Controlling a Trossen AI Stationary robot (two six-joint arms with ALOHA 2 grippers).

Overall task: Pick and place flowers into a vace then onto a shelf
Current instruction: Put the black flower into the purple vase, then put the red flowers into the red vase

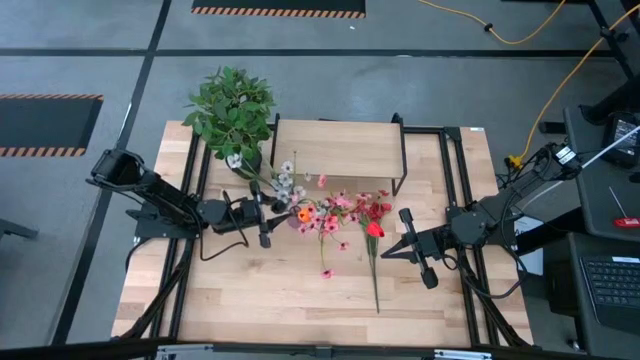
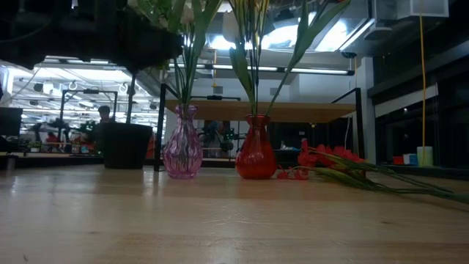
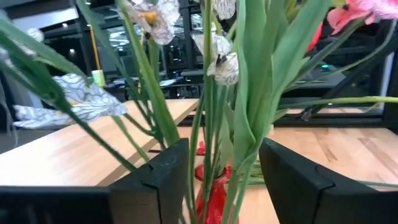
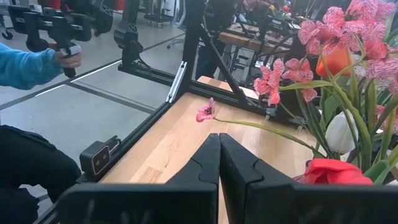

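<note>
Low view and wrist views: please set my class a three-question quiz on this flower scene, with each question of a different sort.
1. True or false: the right claw is shut and empty.
2. The vase seen below the open left claw is: A red, B blue, C yellow.
3. Fill in: in the low view, ___ vases stand on the table.
Key: 1 true; 2 A; 3 two, the pink vase and the red vase.

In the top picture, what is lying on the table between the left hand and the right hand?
In the high view, red flowers lie between the left hand and the right hand, stems running toward the table's near edge.
</note>
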